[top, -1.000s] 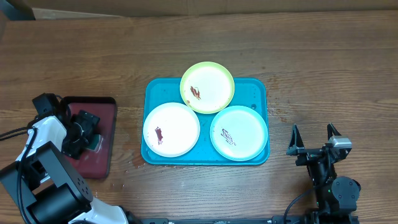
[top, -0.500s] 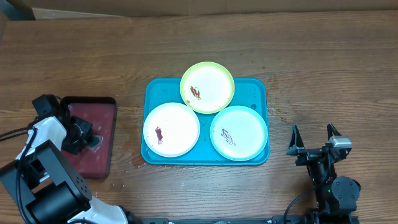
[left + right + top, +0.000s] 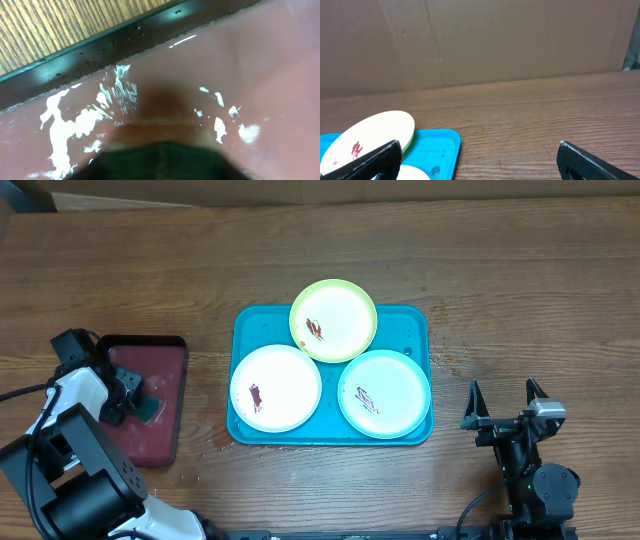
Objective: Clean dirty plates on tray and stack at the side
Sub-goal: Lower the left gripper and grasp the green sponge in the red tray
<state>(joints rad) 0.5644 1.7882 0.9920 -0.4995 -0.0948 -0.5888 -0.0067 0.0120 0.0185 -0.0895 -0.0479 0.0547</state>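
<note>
The blue tray (image 3: 412, 325) sits mid-counter (image 3: 520, 270) with three smeared plates on it. The yellow-green plate (image 3: 333, 320) overhangs its far rim, the white plate (image 3: 275, 388) fills its near left corner, and the mint plate (image 3: 384, 394) its near right. The right hand (image 3: 502, 395) is by the counter's near right corner, fingers spread wide and empty. The left hand (image 3: 128, 395) is over the red tray (image 3: 160, 435) near the left edge, at a dark green pad (image 3: 152, 409); I cannot tell whether it grips the pad.

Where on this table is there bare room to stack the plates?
Widest bare wood lies beyond the turquoise tray, along the far edge. Another open patch sits between that tray and the right gripper. A narrow strip separates it from the red tray. The turquoise tray itself is crowded with three plates.
</note>
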